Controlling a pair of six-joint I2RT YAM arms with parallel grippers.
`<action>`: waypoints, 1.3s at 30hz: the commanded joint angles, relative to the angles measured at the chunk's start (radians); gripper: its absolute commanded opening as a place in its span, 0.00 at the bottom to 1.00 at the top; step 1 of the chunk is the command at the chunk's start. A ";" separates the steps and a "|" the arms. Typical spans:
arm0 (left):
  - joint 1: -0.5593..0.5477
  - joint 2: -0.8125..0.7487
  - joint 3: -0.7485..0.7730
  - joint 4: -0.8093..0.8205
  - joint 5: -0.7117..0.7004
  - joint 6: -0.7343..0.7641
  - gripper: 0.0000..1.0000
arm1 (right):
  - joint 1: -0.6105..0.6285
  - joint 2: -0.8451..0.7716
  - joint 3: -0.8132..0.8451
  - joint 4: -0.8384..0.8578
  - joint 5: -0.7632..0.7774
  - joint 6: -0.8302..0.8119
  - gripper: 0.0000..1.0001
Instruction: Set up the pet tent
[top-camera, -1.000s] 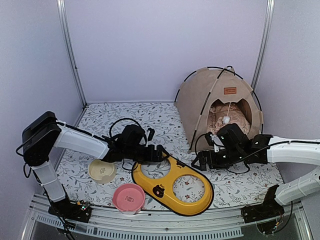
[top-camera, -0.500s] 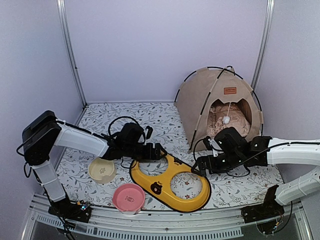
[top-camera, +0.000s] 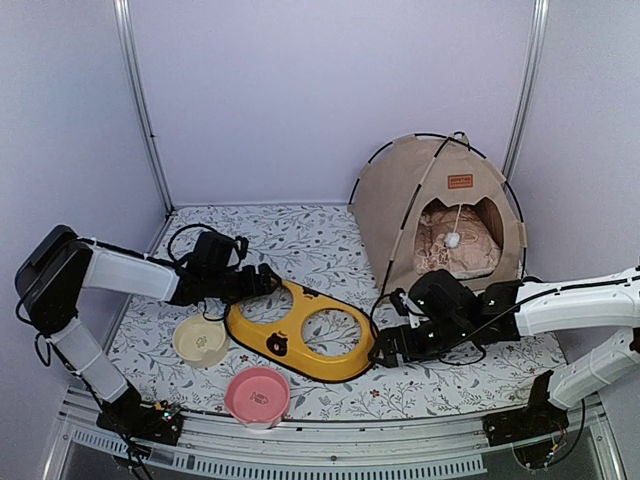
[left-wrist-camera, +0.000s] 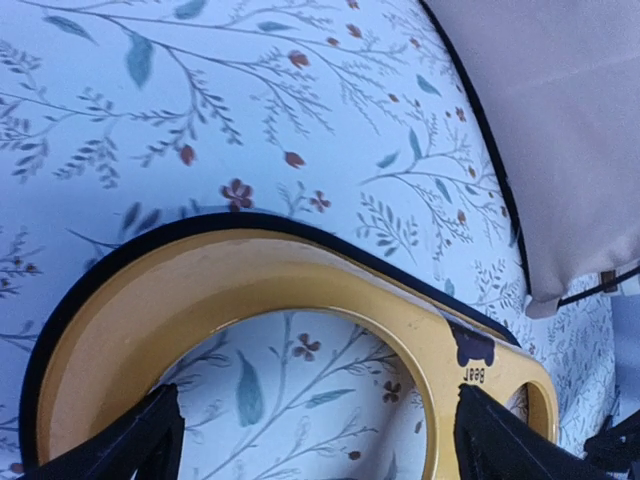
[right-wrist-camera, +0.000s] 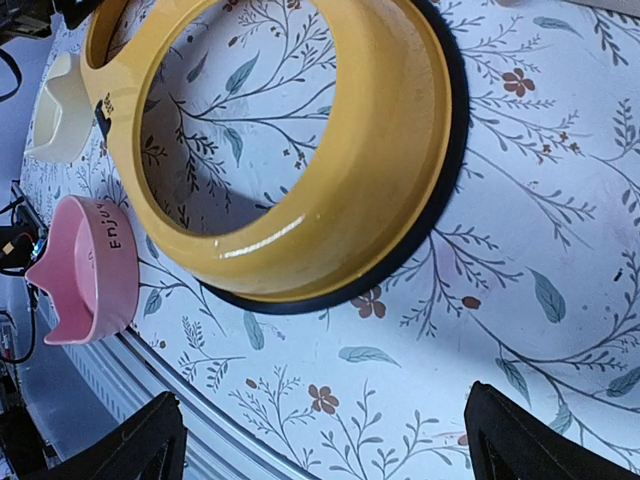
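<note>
Yellow stand (top-camera: 285, 345) spans left tool (top-camera: 262, 284) to right tool (top-camera: 385, 345). Cream bowl (top-camera: 201, 341) and pink bowl (top-camera: 257, 394) sit near left tool.

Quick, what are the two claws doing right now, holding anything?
Left gripper: open, spread over the yellow bowl stand at its end.
Right gripper: open, empty, beside the stand's other end.

Yellow bowl stand (top-camera: 290, 338) shifted left; left arm (top-camera: 130, 275) retracted leftward; right arm (top-camera: 560, 305) followed left.

The pet tent (top-camera: 420, 215) stands erected at the right of the frame, beige fabric arched on thin black poles. A brown label sits above its doorway, where a white pom-pom dangles.
</note>
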 joint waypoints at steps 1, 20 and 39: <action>0.122 -0.040 -0.062 -0.125 -0.049 0.041 0.95 | 0.007 0.080 0.060 0.116 -0.039 0.012 0.99; 0.116 -0.351 0.053 -0.333 0.044 0.152 0.97 | 0.040 0.434 0.303 0.254 -0.114 -0.025 0.97; -0.105 -0.719 -0.191 -0.570 0.024 -0.018 0.95 | -0.038 0.638 0.461 0.312 -0.133 -0.058 0.49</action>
